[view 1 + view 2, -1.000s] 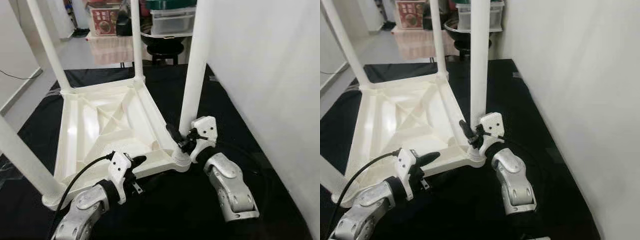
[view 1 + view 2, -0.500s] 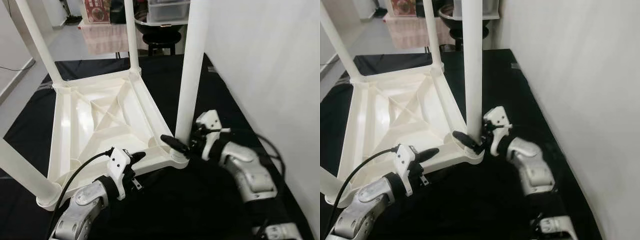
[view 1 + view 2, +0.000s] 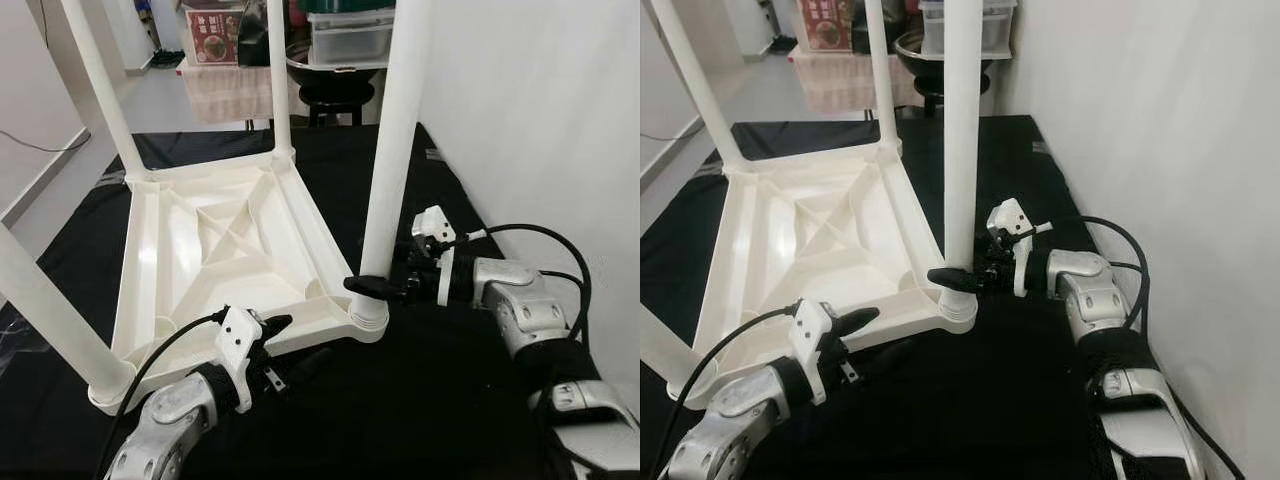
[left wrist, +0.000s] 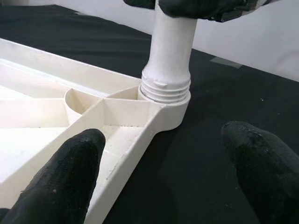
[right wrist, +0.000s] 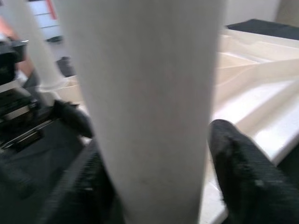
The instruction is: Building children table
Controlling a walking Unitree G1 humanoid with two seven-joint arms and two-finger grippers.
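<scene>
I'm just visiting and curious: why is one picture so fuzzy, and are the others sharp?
Right wrist view: the table leg sits very close to the lens, so it and the black fingers blur. Left wrist view: the leg's threaded base is crisp, near fingers soft. Both eye views: sharp, evenly lit.

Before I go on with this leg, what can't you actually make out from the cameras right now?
- Table leg: its top is cut off by the upper edge of both eye views.
- Right gripper: one finger lies behind the leg in the eye views.
- Leg thread in the corner socket: how far it is seated is hidden inside the socket.
- Right wrist view: blurred, leg too close.
</scene>
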